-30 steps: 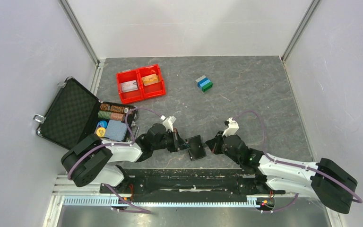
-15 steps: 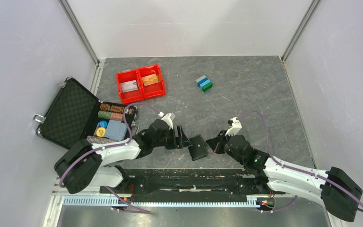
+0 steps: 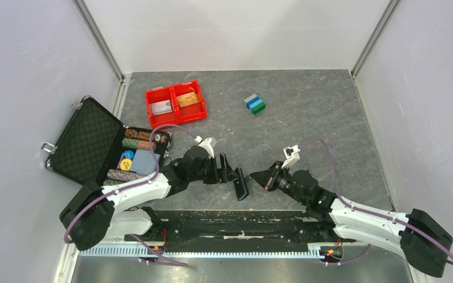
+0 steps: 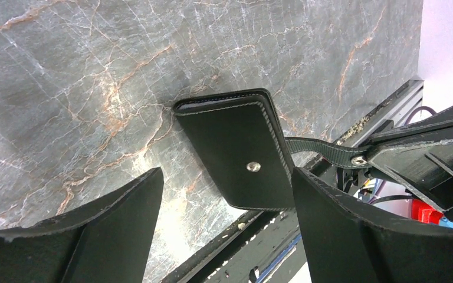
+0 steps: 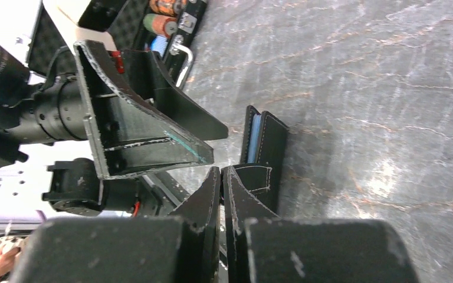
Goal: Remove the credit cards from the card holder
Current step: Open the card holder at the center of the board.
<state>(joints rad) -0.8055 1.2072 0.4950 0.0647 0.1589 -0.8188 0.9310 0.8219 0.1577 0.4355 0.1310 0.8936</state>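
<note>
The card holder (image 3: 241, 190) is black and stands tipped on its edge near the table's front. In the left wrist view its stitched black back (image 4: 236, 147) carries a metal snap, and a strap (image 4: 324, 151) runs off to the right. My right gripper (image 5: 220, 171) is shut on that strap's end. A blue edge (image 5: 256, 138) shows inside the holder's fold. My left gripper (image 4: 224, 180) is open, its fingers either side of the holder without touching it. An orange card (image 3: 187, 99) and a whitish card (image 3: 161, 107) lie in the red tray (image 3: 175, 117).
An open black foam-lined case (image 3: 88, 141) with poker chips (image 3: 138, 140) sits at the left. Stacked grey, blue and green blocks (image 3: 255, 104) lie at the back. The table's front edge and a black rail (image 3: 230, 218) run just below the holder.
My left gripper has opened. The holder has gone from lying flat to standing on edge, and my right gripper has shifted left and up with the strap.
</note>
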